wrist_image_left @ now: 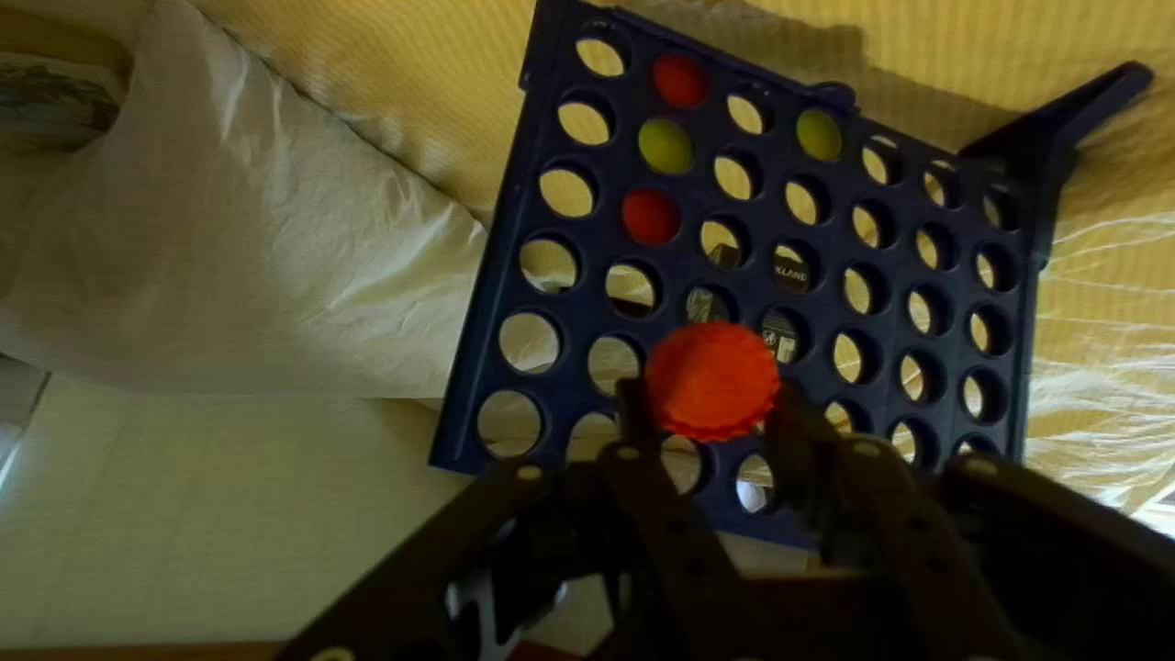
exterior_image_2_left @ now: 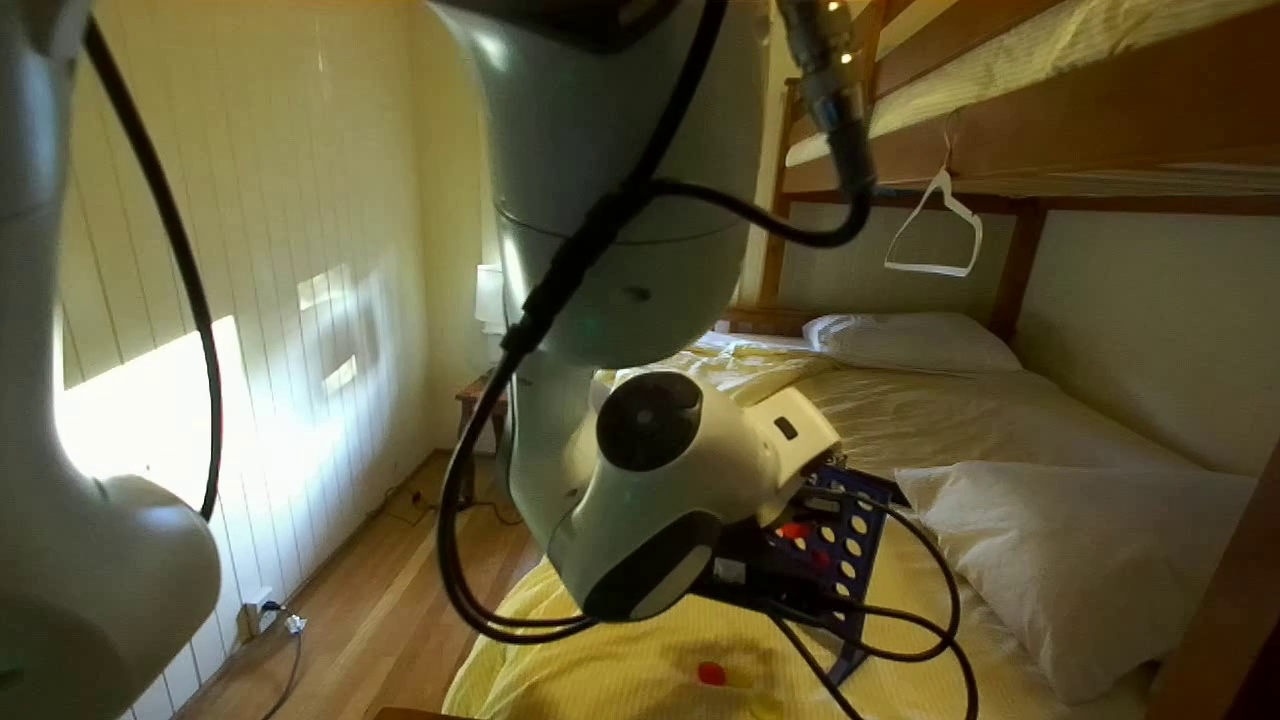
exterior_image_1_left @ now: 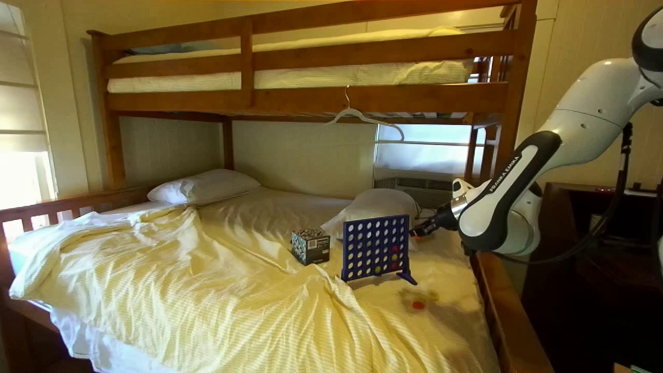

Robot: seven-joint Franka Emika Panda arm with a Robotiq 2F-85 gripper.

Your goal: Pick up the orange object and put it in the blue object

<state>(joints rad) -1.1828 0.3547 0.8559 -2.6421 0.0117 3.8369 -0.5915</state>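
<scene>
The nearly closed gripper point(wrist_image_left: 711, 408) pinches the disc point(wrist_image_left: 711, 378); in an exterior view, the arm point(exterior_image_2_left: 640, 490) hides the grid's point(exterior_image_2_left: 866, 562) nine-o'clock side.

The big white arm point(exterior_image_1_left: 590, 114) bends down beside the blue grid point(wrist_image_left: 766, 220). Its black claw point(wrist_image_left: 710, 406) leans a little downward, near the grid, two fingers point(wrist_image_left: 635, 418) pinching the orange disc point(wrist_image_left: 711, 378).

grid point(wrist_image_left: 754, 287): blue; disc point(wrist_image_left: 711, 381): orange; blanket point(exterior_image_1_left: 248, 295): yellow, striped; box point(exterior_image_1_left: 310, 247): patterned

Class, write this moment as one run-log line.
gripper: holding orange disc | grid: upright on bed | placing: not yet done
</scene>
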